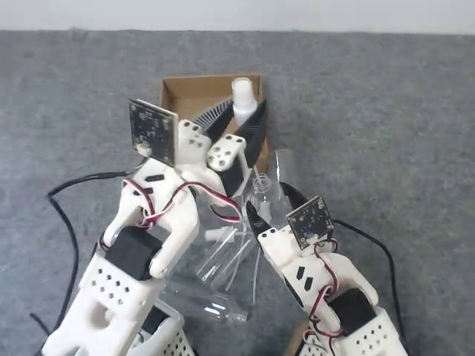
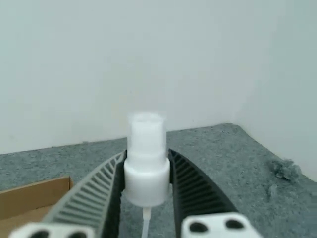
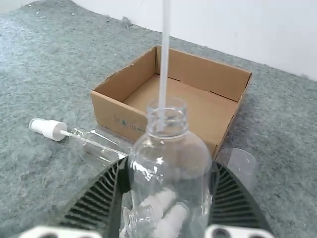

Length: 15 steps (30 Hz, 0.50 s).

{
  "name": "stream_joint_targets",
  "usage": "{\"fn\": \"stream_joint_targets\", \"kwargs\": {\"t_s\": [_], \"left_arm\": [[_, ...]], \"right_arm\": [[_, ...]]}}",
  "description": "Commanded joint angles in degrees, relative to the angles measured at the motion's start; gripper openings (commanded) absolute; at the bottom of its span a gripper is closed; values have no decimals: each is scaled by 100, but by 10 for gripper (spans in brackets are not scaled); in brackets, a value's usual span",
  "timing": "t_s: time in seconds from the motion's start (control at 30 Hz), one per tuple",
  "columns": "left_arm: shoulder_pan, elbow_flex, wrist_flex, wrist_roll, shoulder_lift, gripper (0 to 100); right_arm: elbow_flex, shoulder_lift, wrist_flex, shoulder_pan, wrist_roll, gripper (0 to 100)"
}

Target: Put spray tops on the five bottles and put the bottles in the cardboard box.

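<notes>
The table (image 1: 386, 111) is covered throughout with grey, felt-like carpet. An open cardboard box (image 1: 172, 83) sits flat on the carpet toward the far side, with its brown floor exposed. A clear bottle (image 3: 94, 143) lies on its side just beside one box wall, with a white spray top (image 3: 47, 129) loose at its neck. A clear cap (image 3: 237, 163) rests next to a box corner; contact with the wall cannot be determined. A second clear bottle (image 1: 200, 300) lies on its side at the near edge. One black cable (image 1: 65, 219) loops over the carpet at the high view's left, and another (image 1: 387, 263) runs at its right. Lint clumps (image 2: 285, 169) lie on the surface.
</notes>
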Motion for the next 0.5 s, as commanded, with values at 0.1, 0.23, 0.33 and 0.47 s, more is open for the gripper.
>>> {"fn": "stream_joint_targets", "kwargs": {"t_s": [0.1, 0.23, 0.33, 0.47], "left_arm": [[193, 163, -141, -264, -185, 12], [255, 242, -114, -264, -193, 12], [378, 268, 44, -273, -193, 12], [431, 224, 281, -246, -193, 12]], "right_arm": [[-97, -92, -163, -31, 79, 134], [-97, -92, -163, -22, 79, 134], [-97, -92, -163, 4, 79, 134], [-149, -92, -189, 435, 35, 133]]}}
